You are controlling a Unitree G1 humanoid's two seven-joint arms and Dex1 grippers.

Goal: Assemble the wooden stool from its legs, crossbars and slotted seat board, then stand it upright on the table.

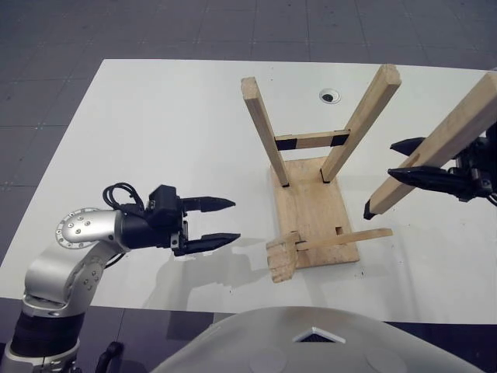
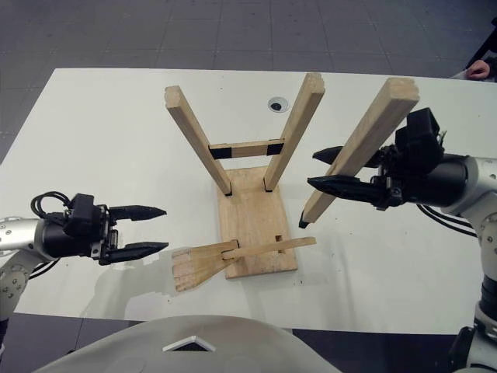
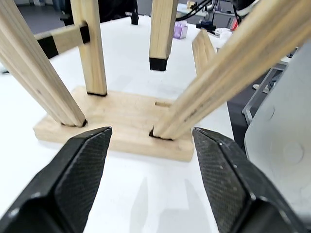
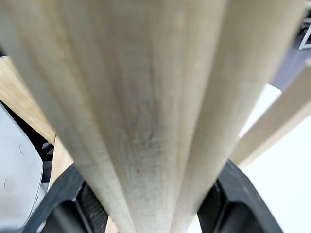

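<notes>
The right gripper (image 2: 322, 169) is clamping a tilted leg (image 2: 361, 148) near mid-length, its dark tip just beside the seat board (image 2: 252, 210), which is lying flat on the table (image 2: 101, 132) carrying two standing legs (image 2: 198, 140) joined by a crossbar (image 2: 247, 149). The left gripper (image 2: 165, 228) is hovering partly open and empty near the fourth leg (image 2: 198, 266) lying at the board's near edge. The wood is probably handling stiff, light and smooth, favouring flat-face grips near mid-length.
</notes>
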